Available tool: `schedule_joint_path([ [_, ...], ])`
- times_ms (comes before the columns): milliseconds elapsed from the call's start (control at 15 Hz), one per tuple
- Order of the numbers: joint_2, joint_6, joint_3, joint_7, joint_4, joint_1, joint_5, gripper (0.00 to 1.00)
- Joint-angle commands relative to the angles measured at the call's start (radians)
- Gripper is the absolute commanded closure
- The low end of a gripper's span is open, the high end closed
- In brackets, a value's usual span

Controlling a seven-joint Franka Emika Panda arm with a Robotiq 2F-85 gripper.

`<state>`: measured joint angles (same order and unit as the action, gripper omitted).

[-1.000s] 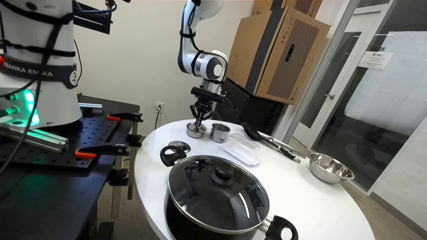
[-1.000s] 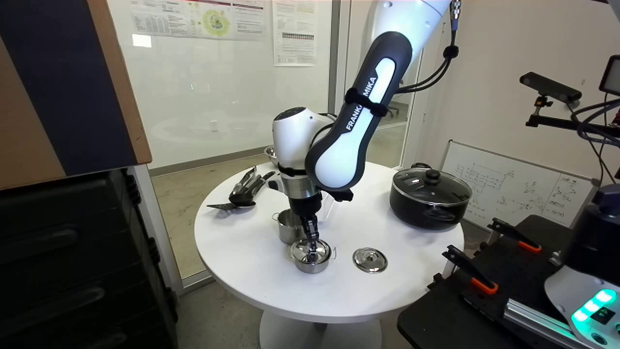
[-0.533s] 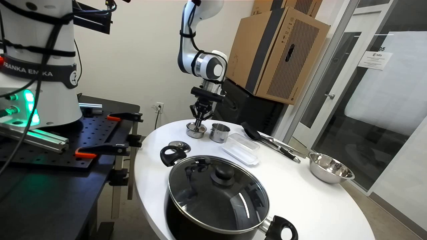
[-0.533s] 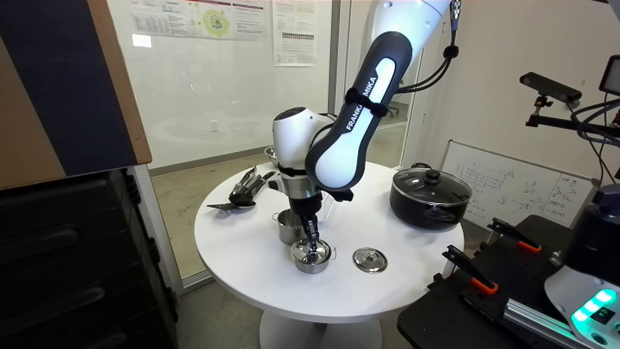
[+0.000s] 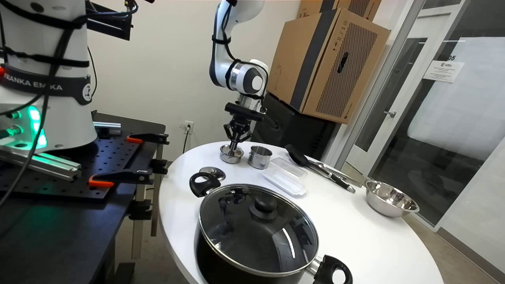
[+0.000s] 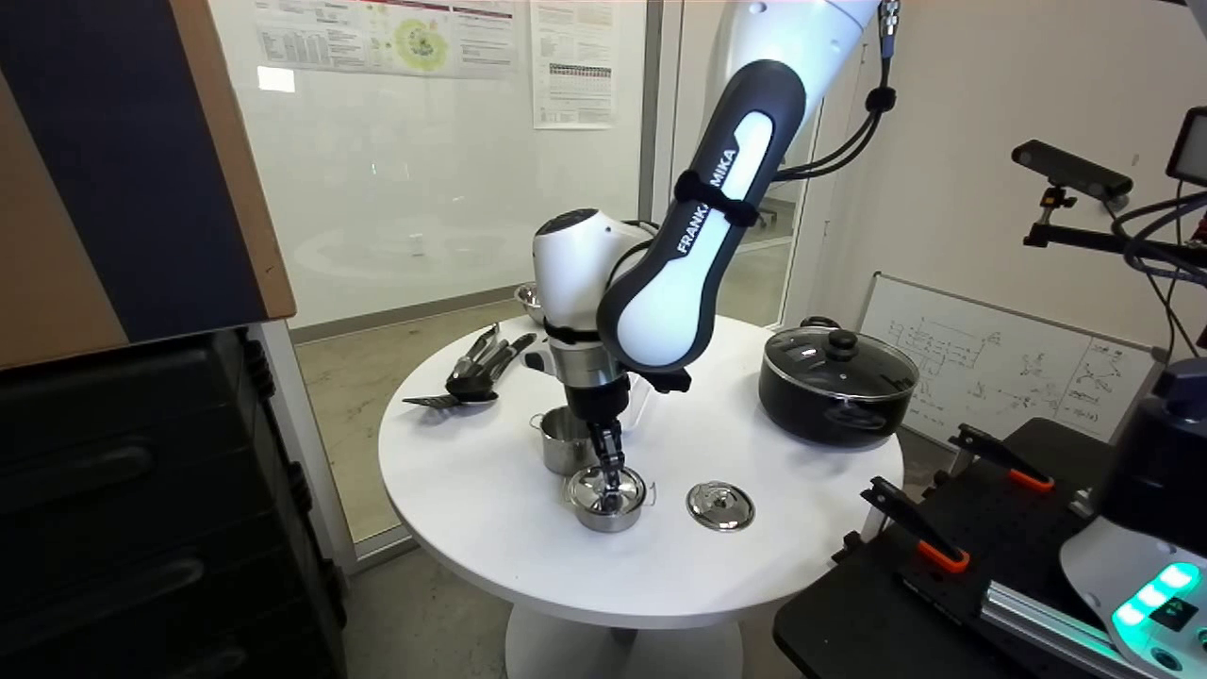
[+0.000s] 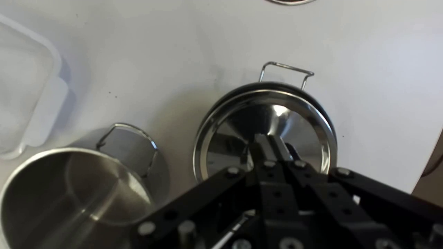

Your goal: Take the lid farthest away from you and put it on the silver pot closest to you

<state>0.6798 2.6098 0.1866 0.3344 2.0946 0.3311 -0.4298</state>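
A small round silver lid is over the low silver pot. In the wrist view the lid sits slightly off-centre, with the dark pot rim showing behind it. My gripper points down at the lid's middle. In the wrist view its fingers are almost together, closed at the lid's handle, which they mostly hide. I cannot tell whether the lid rests fully on the rim. The low pot also shows in an exterior view. A second silver lid lies flat on the table.
A taller open silver pot stands close beside the low pot. A clear plastic container and black utensils lie farther along the table. A large black pot with a glass lid and a steel bowl also stand there.
My gripper and the lid have hardly moved. The other things have not moved.
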Motion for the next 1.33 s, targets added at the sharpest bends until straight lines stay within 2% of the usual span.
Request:
schedule_joint_path([
  [0,-0.018,0.009,0.0,-0.009,0.028,-0.003,-0.007,1.0],
  [133,-0.019,0.009,-0.001,-0.01,0.028,-0.003,-0.007,0.95],
  [200,-0.02,0.008,0.0,-0.009,0.03,-0.004,-0.007,0.87],
  [267,-0.022,0.007,0.0,-0.008,0.032,-0.004,-0.007,0.68],
  [667,-0.069,0.006,0.019,0.023,0.092,-0.032,0.001,0.27],
  [933,-0.153,0.028,0.048,0.057,0.165,-0.074,0.016,0.01],
  [1267,-0.27,0.074,0.077,0.071,0.251,-0.117,0.04,0.0],
])
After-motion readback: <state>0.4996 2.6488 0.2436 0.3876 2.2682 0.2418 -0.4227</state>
